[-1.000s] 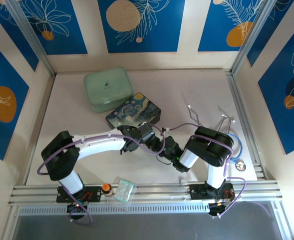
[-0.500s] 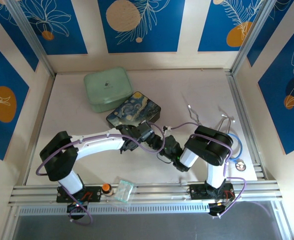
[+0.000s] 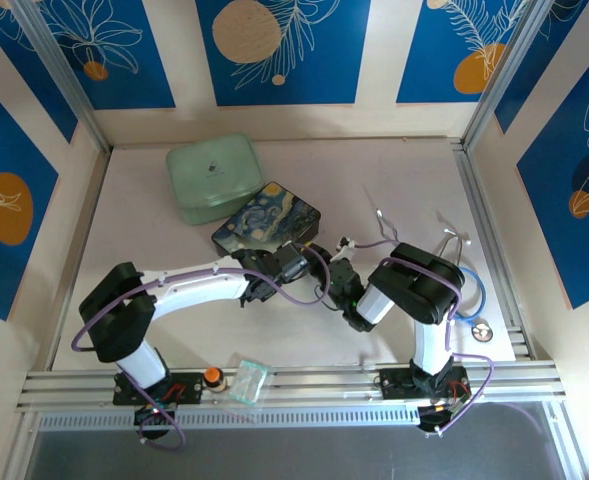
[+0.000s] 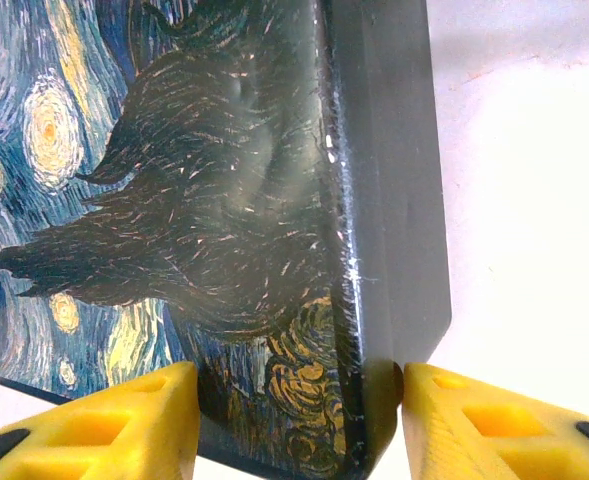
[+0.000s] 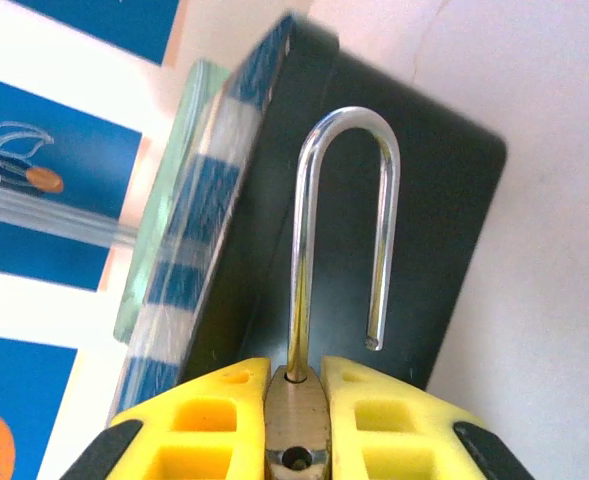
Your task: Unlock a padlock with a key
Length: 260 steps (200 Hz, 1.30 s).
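Right gripper point(image 5: 294, 382): closed on the padlock point(image 5: 295, 420). Both yellow fingers are clamped flat against the brass body, and the shackle point(image 5: 346, 125) points away from the wrist. The padlock is thus held off the table, just beside the dark side wall of the painted box point(image 5: 414, 200), at the end nearest the right arm. One shackle leg enters the body. The other ends free, clear of the fingers, so the lock reads as already sprung.

Left gripper point(image 4: 299, 400): jaws half-spread astride the near corner of the painted box. Both pads look to bear on it, so this is judged a hold on the box.

Assessment: the remaining step is confirming and securing the open lock.

- Maintain a square clamp on the body. A skewed grip would let the small body pivot.
- Guard the free leg, which hangs close to the box wall. Contact could push it home again.
- Withdraw away from the box before lowering to the table point(image 4: 534, 200).
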Motion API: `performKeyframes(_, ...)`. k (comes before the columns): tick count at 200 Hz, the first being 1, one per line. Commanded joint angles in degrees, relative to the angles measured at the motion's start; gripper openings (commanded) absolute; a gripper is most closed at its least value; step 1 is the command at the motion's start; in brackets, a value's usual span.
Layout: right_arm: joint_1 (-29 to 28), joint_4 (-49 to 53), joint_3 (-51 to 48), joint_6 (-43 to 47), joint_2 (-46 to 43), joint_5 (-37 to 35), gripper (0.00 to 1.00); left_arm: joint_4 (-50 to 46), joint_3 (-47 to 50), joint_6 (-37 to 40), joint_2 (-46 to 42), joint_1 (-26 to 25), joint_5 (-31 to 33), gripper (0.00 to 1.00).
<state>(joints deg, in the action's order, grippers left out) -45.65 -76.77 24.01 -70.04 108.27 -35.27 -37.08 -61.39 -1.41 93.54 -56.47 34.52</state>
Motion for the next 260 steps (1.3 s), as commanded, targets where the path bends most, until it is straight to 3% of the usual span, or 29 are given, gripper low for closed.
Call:
performKeyframes(1, 0.2, -3.6, 0.9, 2.4, -0.5, -0.7, 0.09, -8.7, 3.1, -1.1, 1.6, 1.3, -3.0, 0.52)
performKeyframes(29, 2.5, -3.2, -1.6, 0.4, 0.0, 8.8, 0.09, -9.3, 2.1, -2.4, 0.7, 1.5, -0.5, 0.53)
performKeyframes(54, 4.0, 4.4, -3.9, -2.2, -2.1, 18.5, 0.09, -7.5, 0.9, -3.2, -1.4, 2.1, -1.0, 0.55)
performKeyframes(83, 6.3, 18.8, -3.8, -0.9, -6.7, 29.3, 0.09, -7.3, -0.7, -4.5, -2.4, 2.8, 2.4, 0.57)
performKeyframes(108, 8.7, 37.8, -0.2, 2.8, -12.2, 37.7, 0.09, -6.1, -0.6, -5.7, -3.8, 3.7, 1.8, 0.64)
performKeyframes(142, 8.6, 69.5, 8.5, 14.3, -18.8, 39.6, 0.1, -1.8, -0.8, -8.4, -7.7, 5.9, -4.9, 0.74)
performKeyframes(160, 10.4, 78.8, 10.8, 18.6, -19.5, 43.2, 0.11, 0.0, -0.5, -9.6, -9.3, 7.4, -8.2, 0.76)
performKeyframes(182, 12.9, 85.9, 12.4, 22.7, -18.1, 46.6, 0.12, 1.9, 0.2, -11.8, -10.8, 9.7, -13.2, 0.84)
performKeyframes(214, 15.0, 90.9, 13.0, 25.8, -18.2, 48.3, 0.14, 0.9, 0.4, -14.6, -13.1, 9.8, -13.5, 1.0)
performKeyframes(260, 15.9, 98.2, 14.2, 27.8, -21.2, 43.8, 0.17, 1.0, 4.4, -15.5, -13.2, 9.7, -12.3, 0.99)
